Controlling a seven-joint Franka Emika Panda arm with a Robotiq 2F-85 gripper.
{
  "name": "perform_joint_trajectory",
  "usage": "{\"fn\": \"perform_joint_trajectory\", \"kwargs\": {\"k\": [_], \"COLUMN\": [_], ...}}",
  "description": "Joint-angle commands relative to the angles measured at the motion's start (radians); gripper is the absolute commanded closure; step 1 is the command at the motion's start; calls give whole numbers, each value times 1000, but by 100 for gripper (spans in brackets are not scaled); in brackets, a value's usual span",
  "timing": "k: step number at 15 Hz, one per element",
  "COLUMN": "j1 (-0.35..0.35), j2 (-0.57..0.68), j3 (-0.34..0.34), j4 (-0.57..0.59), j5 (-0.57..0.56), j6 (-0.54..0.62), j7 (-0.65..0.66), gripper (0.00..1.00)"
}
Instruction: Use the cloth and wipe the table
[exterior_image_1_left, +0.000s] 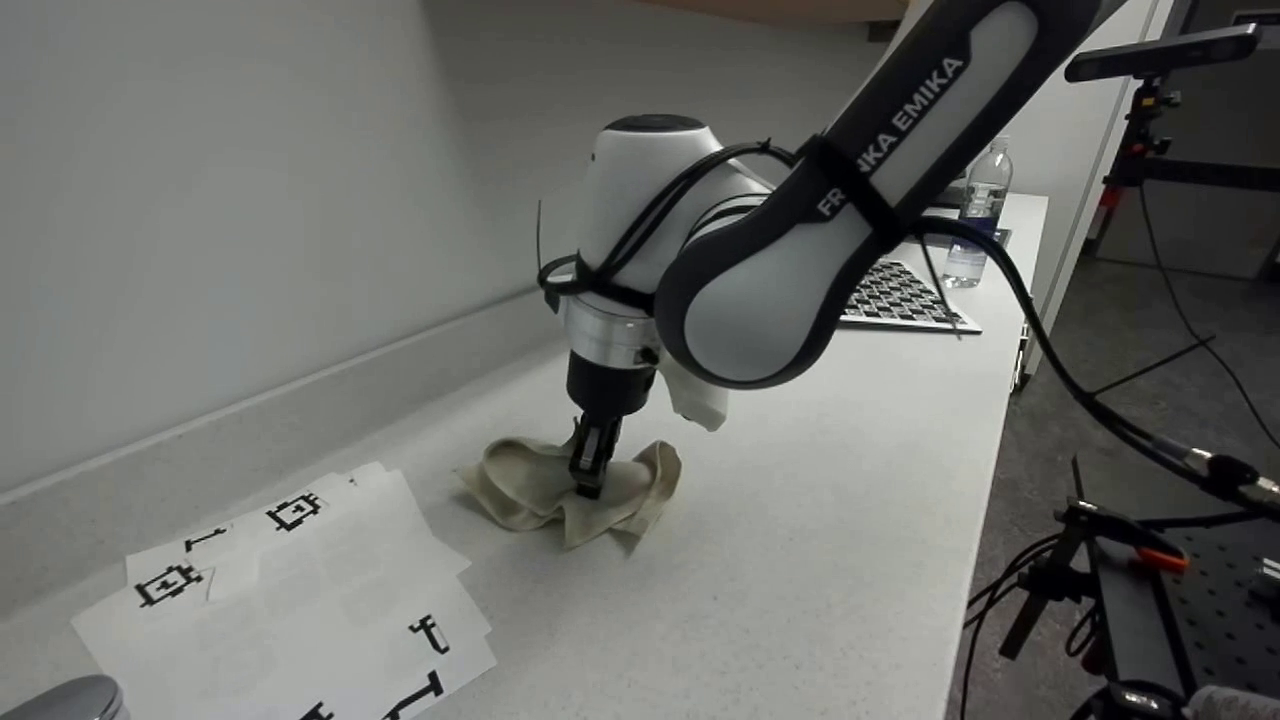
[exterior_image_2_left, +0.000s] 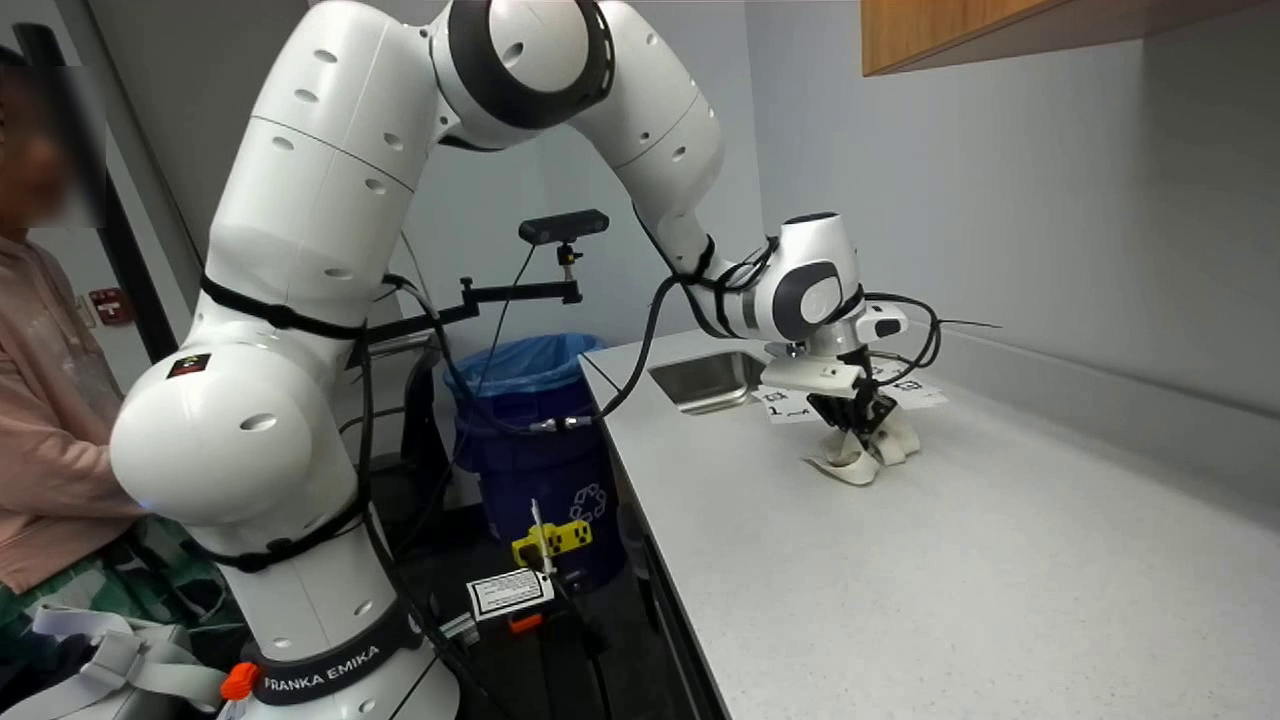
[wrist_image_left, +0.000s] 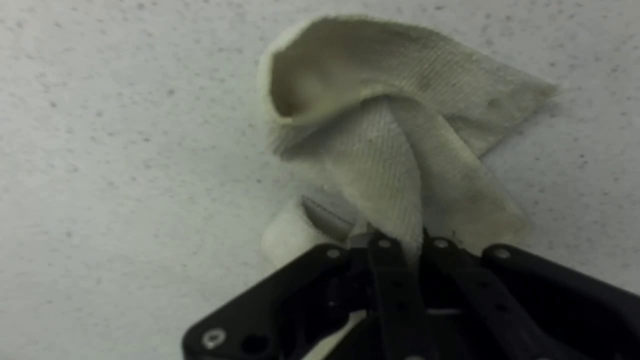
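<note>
The cloth (exterior_image_1_left: 545, 490) is lying bunched up on the table (exterior_image_1_left: 800, 520), near the white papers (exterior_image_1_left: 290, 600) but not touching them. The gripper (exterior_image_1_left: 588, 488) is pointing down into the middle of the cloth. Its fingers (wrist_image_left: 392, 280) are sitting almost together, and a fold of cloth is going up between them, so they are pinching it. I'm thinking the grabbing step is done and the wiping step is starting or going on; I can't tell if the cloth is sliding. The next move is calling for a firm pinch, a soft push down, and a long, flat slide over the bare table, going away from the papers so they aren't crumpling.
</note>
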Motion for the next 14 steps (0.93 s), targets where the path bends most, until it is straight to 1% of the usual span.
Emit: {"fn": "perform_joint_trajectory", "kwargs": {"k": [1, 4, 8, 11, 14], "j1": [12, -3, -51, -104, -168], "j2": [48, 51, 7, -30, -71], "j3": [37, 47, 39, 30, 29], "j4": [81, 89, 31, -34, -114], "j5": [-11, -3, 9, 23, 45], "j6": [-56, -55, -9, 43, 124], "j7": [-25, -36, -46, -47, -49], "gripper": [98, 98, 98, 98, 98]}}
